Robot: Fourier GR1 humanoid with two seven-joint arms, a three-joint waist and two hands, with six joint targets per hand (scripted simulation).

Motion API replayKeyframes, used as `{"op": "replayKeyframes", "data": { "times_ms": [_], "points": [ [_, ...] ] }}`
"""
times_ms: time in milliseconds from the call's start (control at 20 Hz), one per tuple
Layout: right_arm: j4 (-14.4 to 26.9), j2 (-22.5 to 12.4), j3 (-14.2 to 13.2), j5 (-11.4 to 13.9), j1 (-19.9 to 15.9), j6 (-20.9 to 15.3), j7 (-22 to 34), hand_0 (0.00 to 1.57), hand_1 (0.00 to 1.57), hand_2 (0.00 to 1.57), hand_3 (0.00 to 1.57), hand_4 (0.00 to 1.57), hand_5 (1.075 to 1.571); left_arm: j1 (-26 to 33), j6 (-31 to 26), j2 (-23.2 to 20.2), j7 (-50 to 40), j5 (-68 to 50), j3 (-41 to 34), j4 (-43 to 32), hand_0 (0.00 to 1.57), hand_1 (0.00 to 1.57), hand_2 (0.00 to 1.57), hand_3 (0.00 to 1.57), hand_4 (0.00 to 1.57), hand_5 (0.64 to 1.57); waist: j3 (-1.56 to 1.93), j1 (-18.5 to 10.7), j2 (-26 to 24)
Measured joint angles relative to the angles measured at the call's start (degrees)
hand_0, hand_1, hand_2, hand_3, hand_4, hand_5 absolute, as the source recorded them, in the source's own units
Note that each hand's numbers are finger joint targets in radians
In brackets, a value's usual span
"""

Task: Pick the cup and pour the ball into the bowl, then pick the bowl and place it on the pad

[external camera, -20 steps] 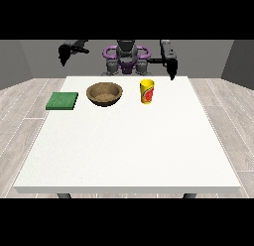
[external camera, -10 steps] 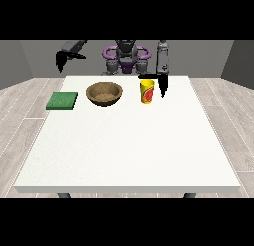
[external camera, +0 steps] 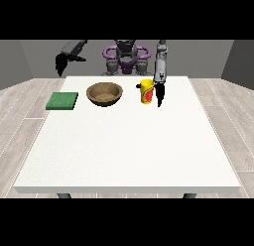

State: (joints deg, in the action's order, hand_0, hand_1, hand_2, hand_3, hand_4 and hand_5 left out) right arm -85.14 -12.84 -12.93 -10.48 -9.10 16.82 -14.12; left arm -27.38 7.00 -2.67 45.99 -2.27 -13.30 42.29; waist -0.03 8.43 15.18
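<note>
The yellow cup stood upright on the white table, near its far edge, in the same place as one second before. Left of it sat the brown bowl, and further left lay the green pad — none of the three had moved. The ball could not be seen from this view.

The hand at the view's right had changed the most. One second earlier it hung high beside the robot's shoulder; half a second earlier it had come down next to the cup; now it was lower again, pointing down at the table just beside the cup's right side. Whether it touched the cup could not be told, and its fingers were too small to say if they were released or clenched. It did not plainly grasp anything.

The hand at the view's left hung in the air beyond the table's far left corner, well apart from the pad. It pointed more downward than before — its fingers also could not be made out.
</note>
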Motion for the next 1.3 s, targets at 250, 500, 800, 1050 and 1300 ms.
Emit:
{"op": "replayKeyframes", "data": {
  "times_ms": [250, 500, 800, 1050, 1300],
  "points": [
    [-2.46, 0.29, 0.89, 0.22, 0.1, -0.19, 1.21, 0.0, 0.0, 0.0, 0.0, 0.0, 1.57, -1.64, 1.11, -0.48, 4.64, -0.5, -1.45, -5.45, 1.02, 1.02, 1.1, 0.89, 1.47, 0.776, 0.41, 1.19, 0.32],
    [-0.89, -2.59, -1.46, -1.72, -2.19, 1.94, 0.78, 0.0, 0.0, 0.0, 0.0, 0.0, 1.57, 0.22, 11.32, -0.77, 7.88, 5.44, 0.94, -3.25, 1.32, 1.32, 1.57, 1.57, 1.47, 1.246, 1.23, 2.74, 1.47],
    [0.9, -4.64, -2.94, -3.23, -1.95, 3.56, 2.75, 0.0, 0.0, 0.0, 0.0, 0.0, 1.569, 0.62, 17.68, -0.06, 5.51, 8.76, 2.17, -3.32, 1.31, 1.31, 1.57, 1.57, 1.49, 1.277, 0.81, 3.22, -1.08],
    [6.38, -5.29, -4.0, -2.9, -0.33, 3.95, 3.4, 0.0, 0.0, 0.0, 0.0, 0.0, 1.569, -0.6, 20.08, -4.97, -4.85, 15.86, 7.08, -3.91, 1.44, 1.44, 1.57, 1.57, 1.57, 1.321, 0.37, 0.49, -8.27],
    [9.7, -5.16, -4.31, -2.74, 0.14, 4.39, 2.74, 0.0, 0.0, 0.0, 0.0, 0.0, 1.568, -6.79, 19.45, -15.04, -17.04, 22.77, 9.92, -4.81, 1.46, 1.46, 1.57, 1.57, 1.57, 1.294, 0.27, -0.54, -11.56]
  ]
}}
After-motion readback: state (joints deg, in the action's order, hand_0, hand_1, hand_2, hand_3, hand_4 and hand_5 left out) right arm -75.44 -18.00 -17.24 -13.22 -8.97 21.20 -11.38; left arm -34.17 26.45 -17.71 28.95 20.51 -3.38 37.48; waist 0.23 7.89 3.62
